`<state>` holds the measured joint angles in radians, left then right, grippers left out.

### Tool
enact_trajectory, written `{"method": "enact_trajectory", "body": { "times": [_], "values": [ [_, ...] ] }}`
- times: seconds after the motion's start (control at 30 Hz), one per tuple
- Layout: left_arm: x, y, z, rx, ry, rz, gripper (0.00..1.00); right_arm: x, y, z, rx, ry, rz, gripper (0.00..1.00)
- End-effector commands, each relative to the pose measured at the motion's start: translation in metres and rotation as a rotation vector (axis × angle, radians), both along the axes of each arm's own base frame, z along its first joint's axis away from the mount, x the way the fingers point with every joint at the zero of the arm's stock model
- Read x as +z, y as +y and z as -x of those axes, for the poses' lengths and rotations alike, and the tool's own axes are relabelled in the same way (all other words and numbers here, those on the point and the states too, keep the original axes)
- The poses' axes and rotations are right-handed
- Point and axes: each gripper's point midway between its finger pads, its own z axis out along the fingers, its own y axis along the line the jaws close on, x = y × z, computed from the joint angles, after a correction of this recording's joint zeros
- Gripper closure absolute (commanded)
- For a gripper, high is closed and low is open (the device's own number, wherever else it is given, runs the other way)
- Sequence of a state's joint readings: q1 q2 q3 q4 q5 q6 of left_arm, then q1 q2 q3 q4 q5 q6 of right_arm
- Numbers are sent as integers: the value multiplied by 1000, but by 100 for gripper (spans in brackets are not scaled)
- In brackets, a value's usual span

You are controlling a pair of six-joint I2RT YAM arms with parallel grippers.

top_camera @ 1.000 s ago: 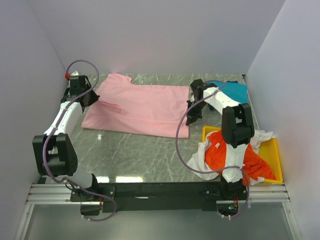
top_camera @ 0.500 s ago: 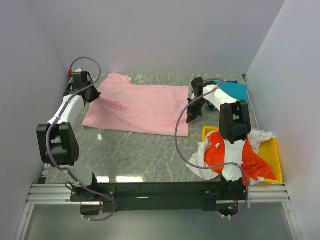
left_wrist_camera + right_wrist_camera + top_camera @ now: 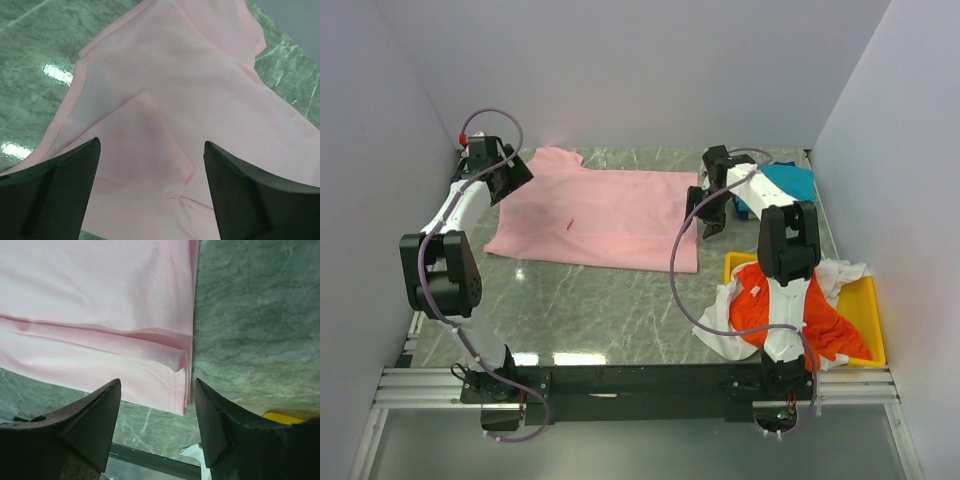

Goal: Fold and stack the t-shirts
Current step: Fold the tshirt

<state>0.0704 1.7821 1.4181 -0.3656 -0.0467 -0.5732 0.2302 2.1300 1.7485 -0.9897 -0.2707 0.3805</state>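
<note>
A light pink t-shirt (image 3: 605, 215) lies spread flat at the back of the table. My left gripper (image 3: 510, 181) hovers open over its left end; in the left wrist view the gripper (image 3: 151, 142) has a folded-in sleeve (image 3: 145, 150) below it and nothing between its fingers. My right gripper (image 3: 704, 211) stands open above the pink shirt's right hem corner (image 3: 176, 364), holding nothing. A teal-blue t-shirt (image 3: 790, 182) lies at the back right. An orange-red t-shirt (image 3: 775, 312) and a white one (image 3: 718, 328) are heaped on the tray.
A yellow tray (image 3: 870, 300) sits at the front right, the shirts spilling over its left edge. White walls close in the left, back and right sides. Bare marble tabletop (image 3: 600, 305) stretches in front of the pink shirt.
Both grippers have gone from shut to open and let go of the pink shirt. The left gripper has sunk a little and moved toward the back; the lifted fold at the shirt's left end now lies flat.
</note>
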Motion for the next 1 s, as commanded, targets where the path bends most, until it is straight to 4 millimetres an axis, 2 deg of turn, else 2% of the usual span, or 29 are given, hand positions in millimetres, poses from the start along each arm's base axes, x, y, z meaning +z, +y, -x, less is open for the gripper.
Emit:
{"method": "enact_trajectory", "body": {
  "times": [0.0,0.03,0.1,0.13,0.17,0.2,0.23,0.3,0.37,0.47,0.57,0.73,0.97],
  "values": [
    [39,-1,-7,11,-108,-2,10,37,-3,-9,-15,-97,-10,32],
    [30,-1,-1,11,-88,-1,9,47,-3,-9,-17,-125,-17,32],
    [27,-2,7,6,-73,4,8,50,0,-4,-9,-136,-40,32],
    [14,-4,15,3,-42,9,8,57,2,-2,-7,-153,-52,32],
    [10,-5,19,-3,-32,15,8,60,6,-1,0,-159,-73,32],
    [10,-7,21,-10,-38,23,8,61,9,5,10,-158,-83,32],
    [-3,-11,29,-19,-13,37,8,62,13,7,21,-164,-94,32],
    [-6,-15,33,-32,-27,57,8,60,21,14,38,-151,-127,32],
    [-18,-21,41,-50,-12,87,7,59,37,18,68,-152,-185,32],
    [-34,-21,47,-39,6,123,6,51,55,28,89,-123,-252,33],
    [-50,-18,50,-29,28,163,6,39,62,34,102,-94,-263,33],
    [-68,-12,56,-11,47,199,7,17,67,36,114,-69,-283,33],
    [-86,-8,71,12,88,196,7,-17,62,51,106,-1,-261,33]
  ]
}}
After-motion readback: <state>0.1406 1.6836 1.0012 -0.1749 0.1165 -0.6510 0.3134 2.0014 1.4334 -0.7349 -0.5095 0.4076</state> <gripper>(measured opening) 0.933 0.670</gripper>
